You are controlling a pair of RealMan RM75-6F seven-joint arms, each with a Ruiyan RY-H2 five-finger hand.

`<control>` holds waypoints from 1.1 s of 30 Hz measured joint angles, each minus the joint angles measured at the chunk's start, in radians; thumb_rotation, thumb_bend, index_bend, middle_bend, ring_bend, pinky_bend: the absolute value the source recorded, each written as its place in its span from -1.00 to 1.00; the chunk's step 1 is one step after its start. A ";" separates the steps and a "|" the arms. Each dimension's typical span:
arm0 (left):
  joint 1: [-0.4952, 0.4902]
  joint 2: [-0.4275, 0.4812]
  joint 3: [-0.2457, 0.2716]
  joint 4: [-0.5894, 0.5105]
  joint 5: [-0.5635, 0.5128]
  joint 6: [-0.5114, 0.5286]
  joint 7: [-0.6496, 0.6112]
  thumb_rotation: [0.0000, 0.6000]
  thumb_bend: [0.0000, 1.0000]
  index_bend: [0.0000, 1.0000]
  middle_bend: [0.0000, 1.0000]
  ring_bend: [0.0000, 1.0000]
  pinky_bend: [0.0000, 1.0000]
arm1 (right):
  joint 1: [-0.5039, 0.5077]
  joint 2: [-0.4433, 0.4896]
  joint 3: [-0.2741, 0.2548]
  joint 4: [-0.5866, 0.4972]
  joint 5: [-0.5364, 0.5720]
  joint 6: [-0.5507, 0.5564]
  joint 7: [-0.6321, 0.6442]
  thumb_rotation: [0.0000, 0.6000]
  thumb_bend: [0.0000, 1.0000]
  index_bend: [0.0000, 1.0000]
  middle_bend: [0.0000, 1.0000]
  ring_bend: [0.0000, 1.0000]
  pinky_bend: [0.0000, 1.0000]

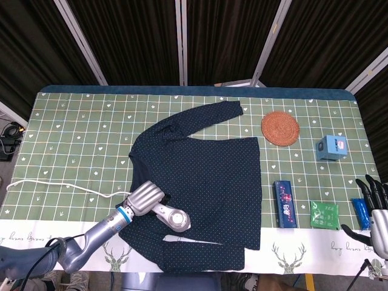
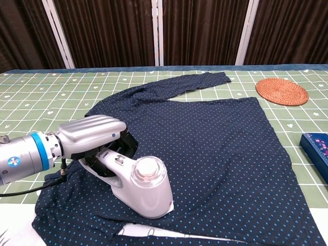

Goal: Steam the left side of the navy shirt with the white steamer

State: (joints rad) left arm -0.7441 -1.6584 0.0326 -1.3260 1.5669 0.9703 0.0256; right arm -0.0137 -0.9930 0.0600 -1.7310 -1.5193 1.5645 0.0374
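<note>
- Tablecloth (image 1: 73, 127): green grid print; dark curtains behind.
- We log left hand (image 2: 92, 134) grasping white steamer (image 2: 143, 187) on navy shirt (image 2: 215, 138).
- Right hand (image 1: 377, 209): released, fingers apart, at table edge.

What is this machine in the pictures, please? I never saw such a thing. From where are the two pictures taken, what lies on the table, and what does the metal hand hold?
It is a robot with two arms, each ending in a hand with fingers, working at a table. One picture looks down from its head, the other looks forward from its chest.

On the green checked tablecloth lies a navy shirt with small dots, spread flat. The left hand grips the handle of a white steamer, which rests on the shirt near its lower left part. A white cord trails across the cloth to the left.

The right hand is at the table's right edge, holding nothing, its fingers apart.

Beside the shirt are a round woven coaster, a small blue box, a long blue box and a green packet.
</note>
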 measured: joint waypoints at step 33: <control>0.054 0.093 0.025 0.057 0.002 0.029 -0.052 1.00 -0.19 0.98 0.82 0.65 1.00 | -0.003 0.002 0.000 -0.003 -0.006 0.008 0.002 1.00 -1.00 -1.00 -1.00 -1.00 -1.00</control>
State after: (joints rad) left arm -0.6897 -1.5656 0.0576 -1.2691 1.5686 0.9996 -0.0265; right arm -0.0167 -0.9909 0.0598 -1.7336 -1.5253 1.5721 0.0389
